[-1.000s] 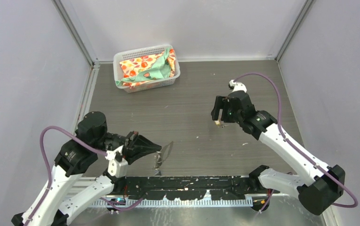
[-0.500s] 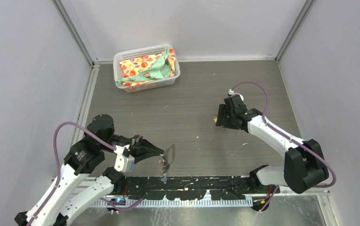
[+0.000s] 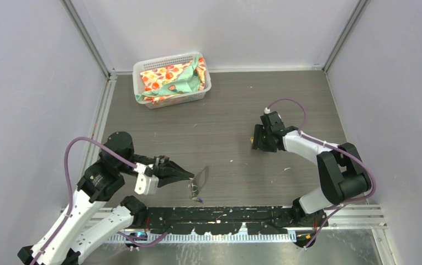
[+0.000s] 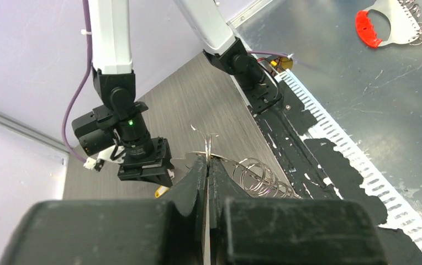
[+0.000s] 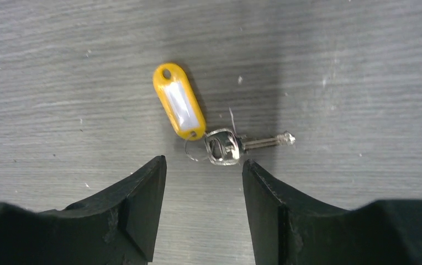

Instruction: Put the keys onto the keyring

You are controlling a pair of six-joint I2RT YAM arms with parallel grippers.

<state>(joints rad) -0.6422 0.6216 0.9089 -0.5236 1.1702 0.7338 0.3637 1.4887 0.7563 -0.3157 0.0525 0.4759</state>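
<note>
Yellow-tagged key [image 5: 223, 147], clear in right wrist view

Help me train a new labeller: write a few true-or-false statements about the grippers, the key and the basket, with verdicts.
1. The left gripper is shut on the keyring. True.
2. The right gripper grips the key. False: its jaws are open and the key lies untouched just ahead of them.
3. The key has a yellow tag and lies on the table. True.
4. The basket holds the keyring. False: it holds patterned cloth.
</note>
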